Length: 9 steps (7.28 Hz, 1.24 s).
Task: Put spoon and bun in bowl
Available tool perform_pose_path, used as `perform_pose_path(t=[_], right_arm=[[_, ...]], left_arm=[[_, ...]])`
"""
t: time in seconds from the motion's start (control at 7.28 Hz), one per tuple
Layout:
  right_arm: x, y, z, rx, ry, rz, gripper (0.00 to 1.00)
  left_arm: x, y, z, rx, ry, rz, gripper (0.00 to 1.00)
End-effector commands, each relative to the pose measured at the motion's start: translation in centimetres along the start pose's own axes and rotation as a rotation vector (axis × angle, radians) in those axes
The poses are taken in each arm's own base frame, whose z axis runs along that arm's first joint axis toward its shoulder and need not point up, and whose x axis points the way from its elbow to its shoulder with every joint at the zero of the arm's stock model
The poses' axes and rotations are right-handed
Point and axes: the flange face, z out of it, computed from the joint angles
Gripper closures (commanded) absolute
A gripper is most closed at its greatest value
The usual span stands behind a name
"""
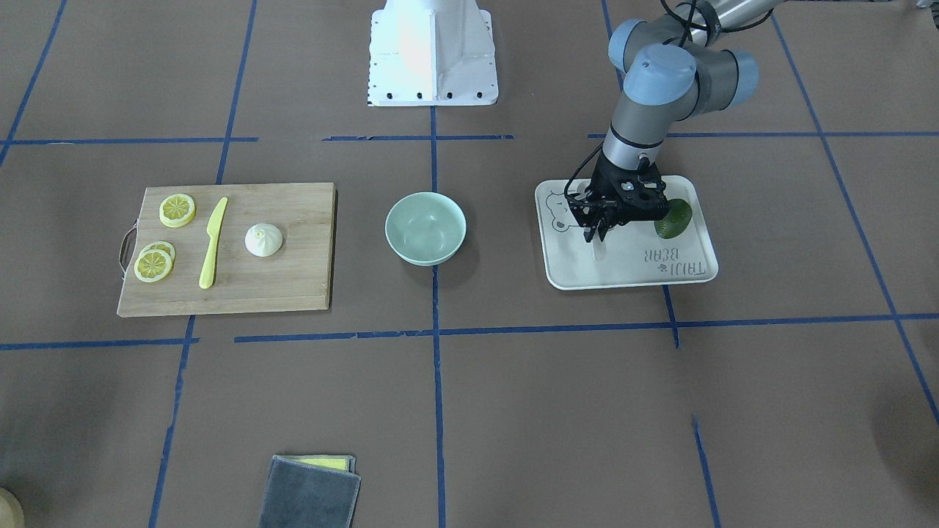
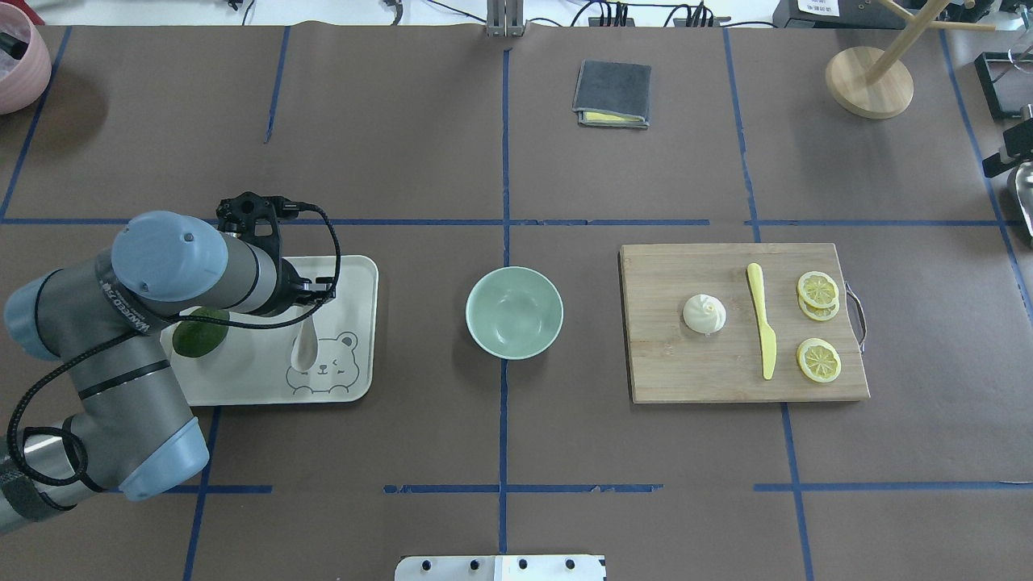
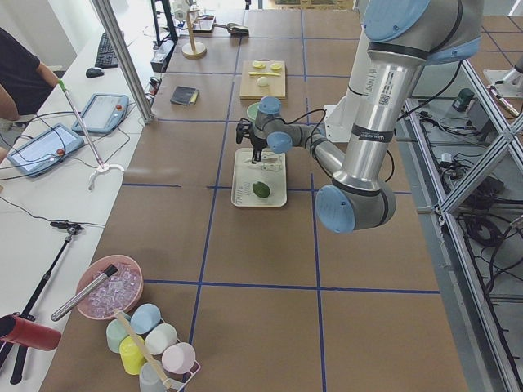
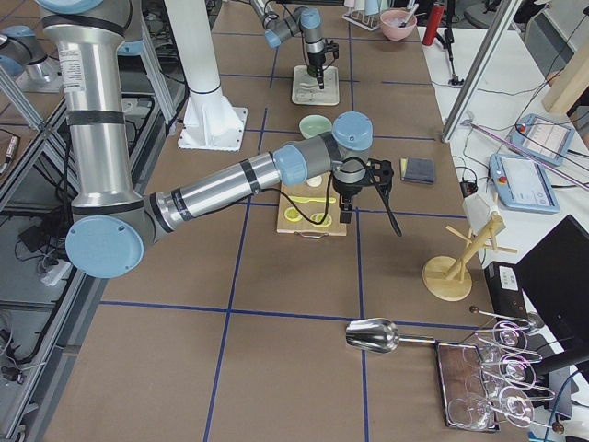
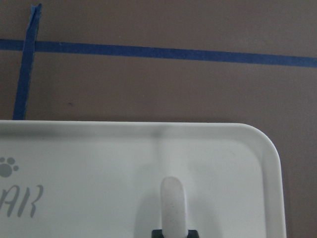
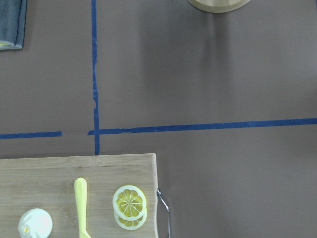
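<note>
My left gripper (image 1: 596, 236) is down over the white bear-print tray (image 1: 631, 275) and shut on the off-white spoon (image 2: 305, 349). In the left wrist view the spoon (image 5: 173, 203) sticks out from between the fingertips, over the tray. I cannot tell whether it touches the tray. The mint-green bowl (image 2: 514, 312) stands empty at the table's middle. The white bun (image 2: 704, 314) sits on the wooden cutting board (image 2: 670, 371). My right gripper (image 4: 345, 214) hangs high over the board's far edge, and it is open.
A dark green fruit (image 2: 200, 332) lies on the tray beside the left wrist. A yellow knife (image 2: 763, 323) and lemon slices (image 2: 818, 289) share the board. A grey cloth (image 2: 612, 94) and a wooden stand (image 2: 870, 81) are at the far side.
</note>
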Motion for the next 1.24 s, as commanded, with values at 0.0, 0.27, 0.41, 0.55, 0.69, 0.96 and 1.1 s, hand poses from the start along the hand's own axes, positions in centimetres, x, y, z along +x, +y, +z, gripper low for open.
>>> perform_pose_path(t=[0.0, 0.27, 0.41, 0.55, 0.69, 0.96, 1.1], right_arm=[[-5.7, 1.1, 3.2, -0.002, -0.04, 0.024, 0.0], [-11.7, 2.7, 7.4, 0.042, -0.042, 0.043, 0.0], [-14.7, 3.5, 9.6, 0.055, -0.02, 0.028, 0.0], [-16.5, 4.8, 11.8, 0.059, 0.008, 0.012, 0.0], [-20.1, 6.3, 14.4, 0.084, 0.03, -0.008, 0.0], [-23.5, 8.4, 19.0, 0.089, 0.066, -0.004, 0.0], [-24.0, 9.5, 20.6, 0.094, 0.086, 0.016, 0.0]], left_arm=[[0.2, -2.0, -2.0, 0.034, 0.022, -0.032, 1.0], [1.6, -3.2, -3.6, 0.078, 0.132, -0.143, 1.0], [2.8, -3.5, -4.4, 0.087, 0.184, -0.198, 1.0], [4.4, -3.9, -5.2, 0.09, 0.216, -0.248, 1.0], [5.1, -4.1, -5.7, 0.088, 0.232, -0.272, 1.0], [5.2, -4.7, -6.2, 0.099, 0.238, -0.276, 1.0], [5.2, -5.3, -6.6, 0.105, 0.244, -0.278, 1.0]])
